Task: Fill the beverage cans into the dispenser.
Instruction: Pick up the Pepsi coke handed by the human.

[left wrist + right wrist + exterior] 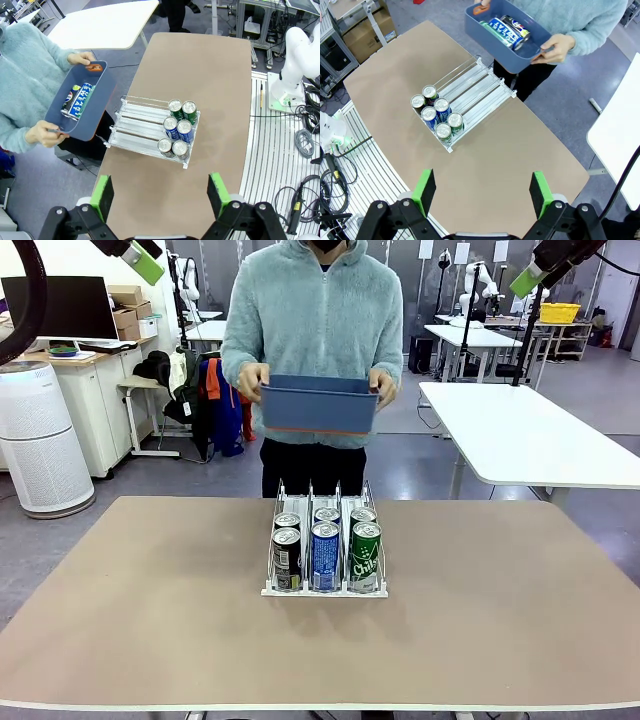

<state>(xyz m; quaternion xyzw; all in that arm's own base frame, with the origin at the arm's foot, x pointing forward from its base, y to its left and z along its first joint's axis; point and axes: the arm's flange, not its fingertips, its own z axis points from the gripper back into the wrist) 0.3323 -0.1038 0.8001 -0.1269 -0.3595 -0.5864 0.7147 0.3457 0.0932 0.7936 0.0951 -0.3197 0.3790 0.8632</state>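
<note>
Six cans (326, 555) stand at the near end of the dispenser (324, 592) at mid-counter (150, 620), two per lane: dark left, blue middle, green right. The left hand (161, 192) and right hand (483, 190) hang high above, fingers apart and empty, well clear of the dispenser. At the far side a person holds a bin (320, 405) with more cans inside.

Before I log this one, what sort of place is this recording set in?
Probably a robotics lab or workshop hall: plain white work tables, loose cables beside a slotted metal mounting base, and a desk monitor off to the side.
</note>
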